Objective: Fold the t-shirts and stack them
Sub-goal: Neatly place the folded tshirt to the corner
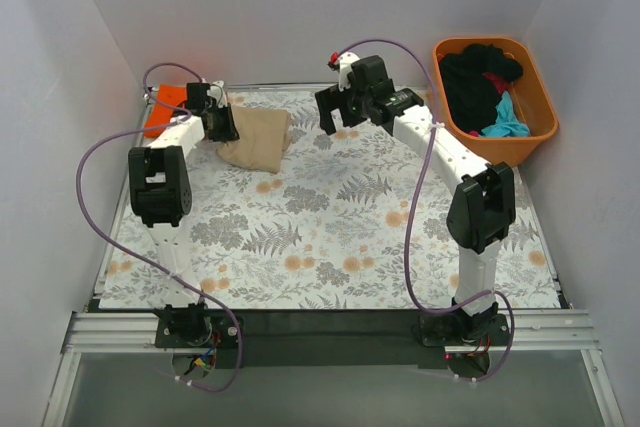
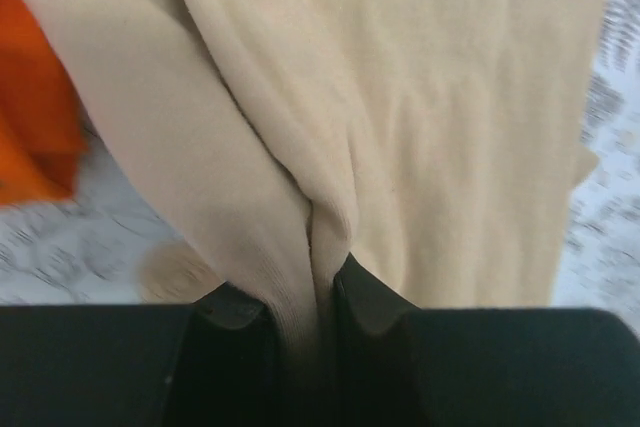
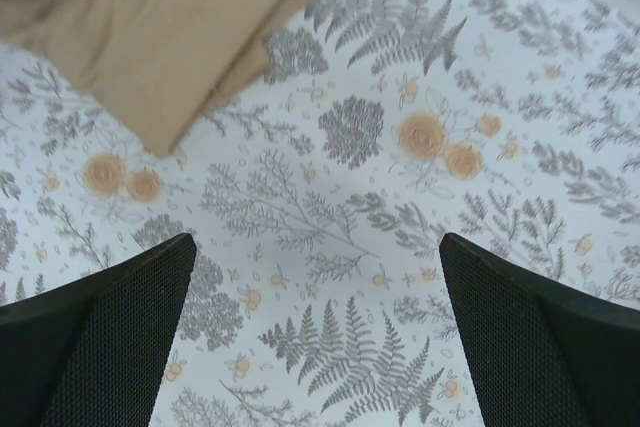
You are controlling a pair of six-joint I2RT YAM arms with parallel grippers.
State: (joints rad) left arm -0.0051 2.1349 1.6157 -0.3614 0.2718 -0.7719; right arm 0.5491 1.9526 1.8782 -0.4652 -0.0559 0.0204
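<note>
A folded tan t-shirt [image 1: 256, 139] lies at the far left of the table. My left gripper [image 1: 222, 125] is shut on its left edge; in the left wrist view the tan cloth [image 2: 420, 127] is bunched between the fingertips [image 2: 365, 297]. A folded bright orange t-shirt [image 1: 166, 105] lies just left of it, also in the left wrist view [image 2: 35, 137]. My right gripper [image 1: 336, 119] is open and empty, raised over the table right of the tan t-shirt [image 3: 170, 37]. Black [image 1: 470, 85], teal [image 1: 508, 119] and red [image 1: 496, 78] t-shirts lie in the tub.
An orange plastic tub [image 1: 540, 97] stands at the far right corner. The table wears a floral cloth [image 1: 340, 237]. White walls close in on the left, back and right. Purple cables loop from both arms.
</note>
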